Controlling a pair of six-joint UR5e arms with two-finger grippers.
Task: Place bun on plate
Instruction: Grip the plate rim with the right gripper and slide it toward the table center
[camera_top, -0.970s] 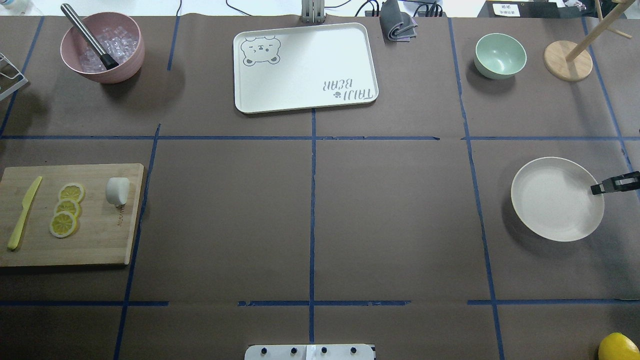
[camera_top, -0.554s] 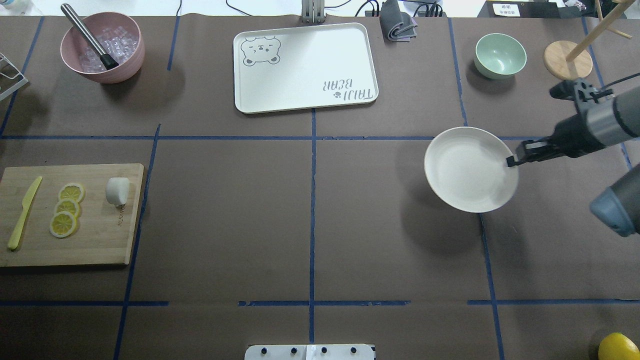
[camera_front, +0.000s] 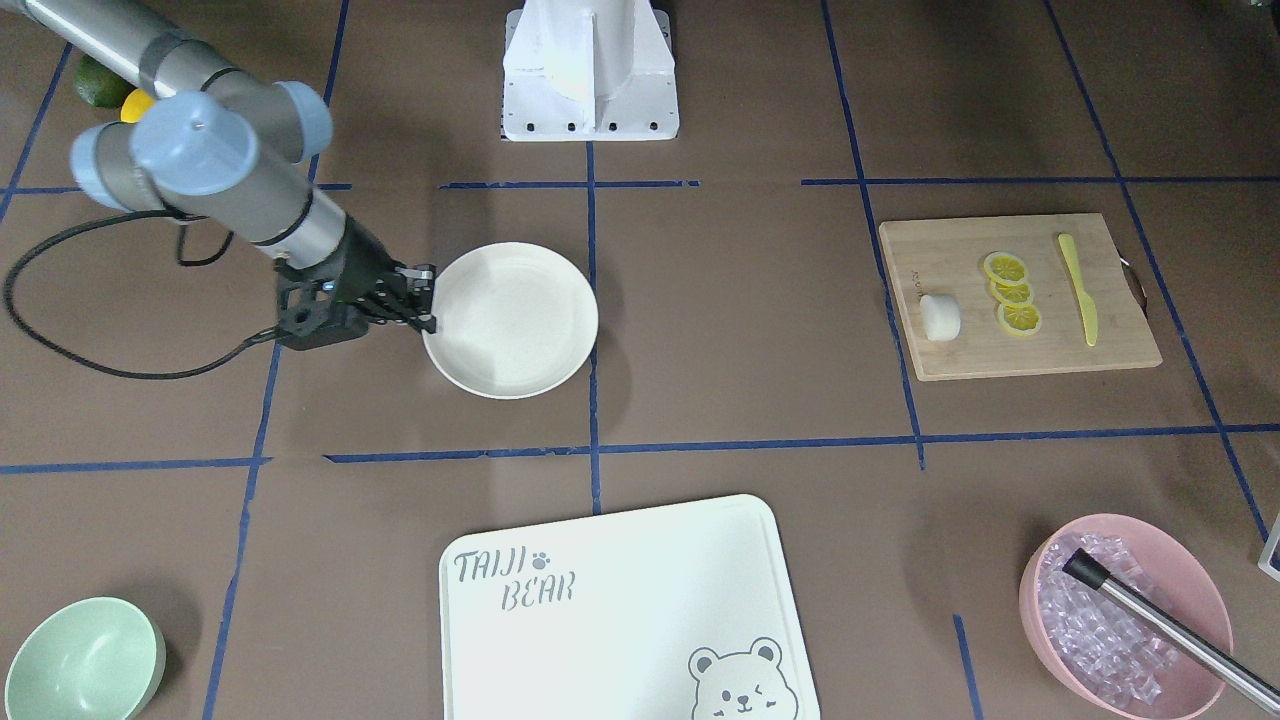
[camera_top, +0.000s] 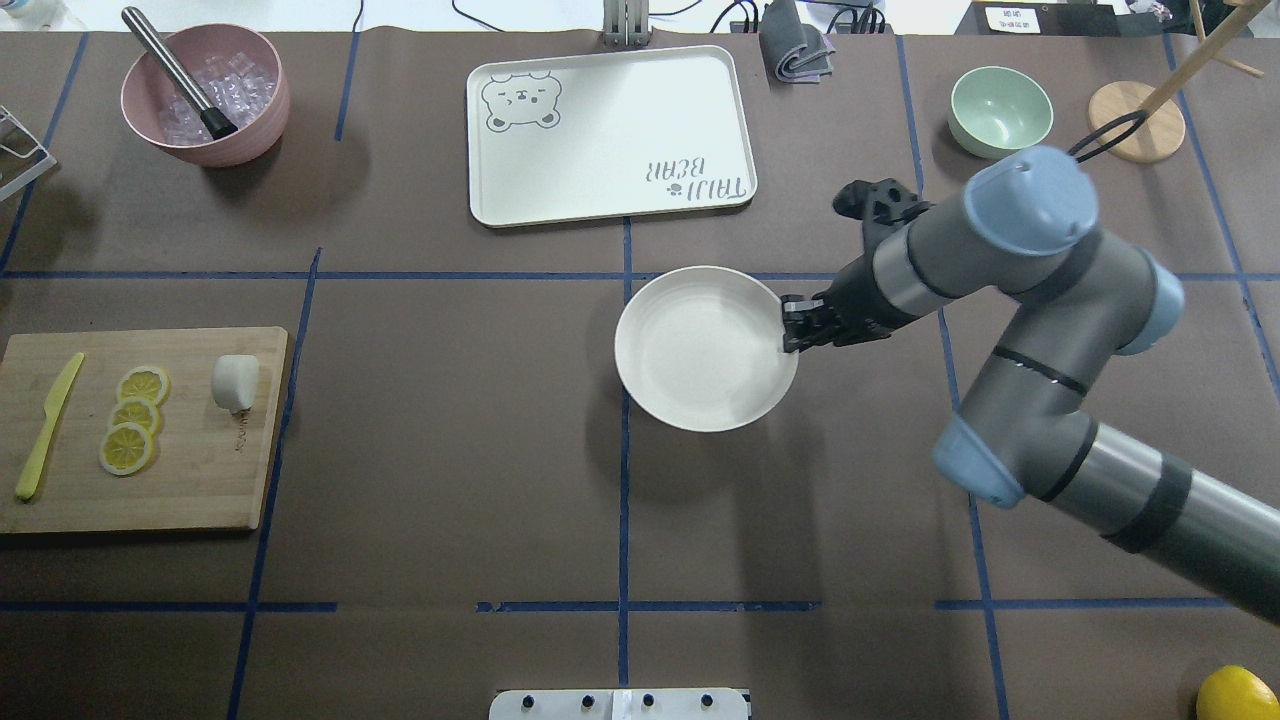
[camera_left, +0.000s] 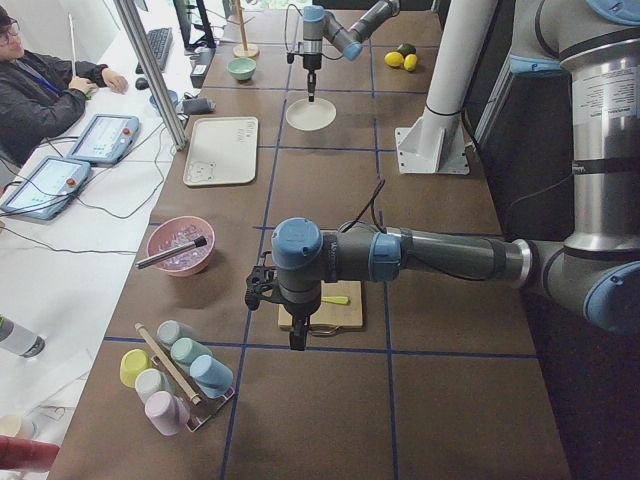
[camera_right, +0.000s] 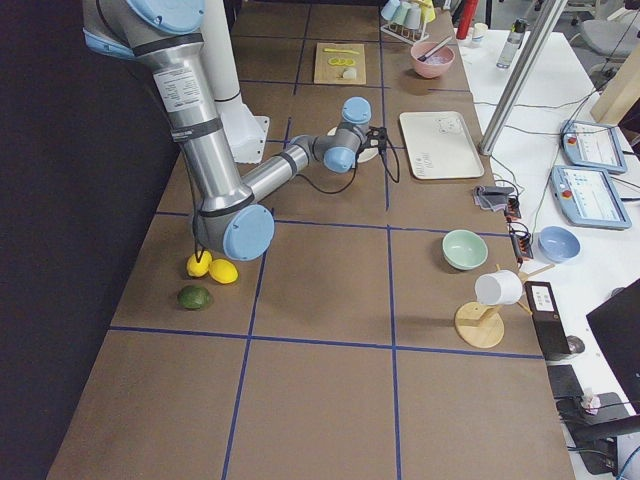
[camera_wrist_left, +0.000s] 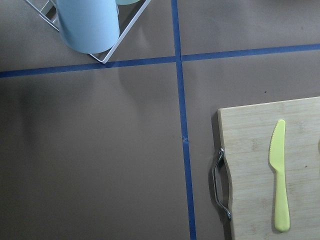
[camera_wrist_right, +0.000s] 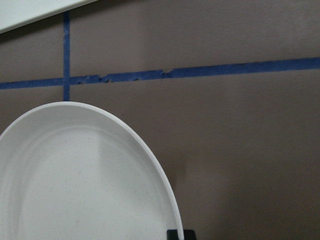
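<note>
One second has brought the plate (camera_top: 700, 350), clenched at its rim by the right tool (camera_top: 792, 330), from the worktop's right side to its centre, nearer the bun (camera_top: 236, 382) lying on the cutting board (camera_top: 200, 480); whether the left tool (camera_left: 298, 340) is clenched we cannot tell.

Overhead: high above the table, facing straight down, taking in its middle.
Front-facing: opposite, steep; robot base (camera_front: 590, 100) at 12 o'clock. Shares plate (camera_front: 510, 320) and cutting board (camera_front: 1040, 355) with overhead.
Side views: far, at table ends, looking along it.
Wrist views: close, downward — left over board's edge, right over plate's rim.
</note>
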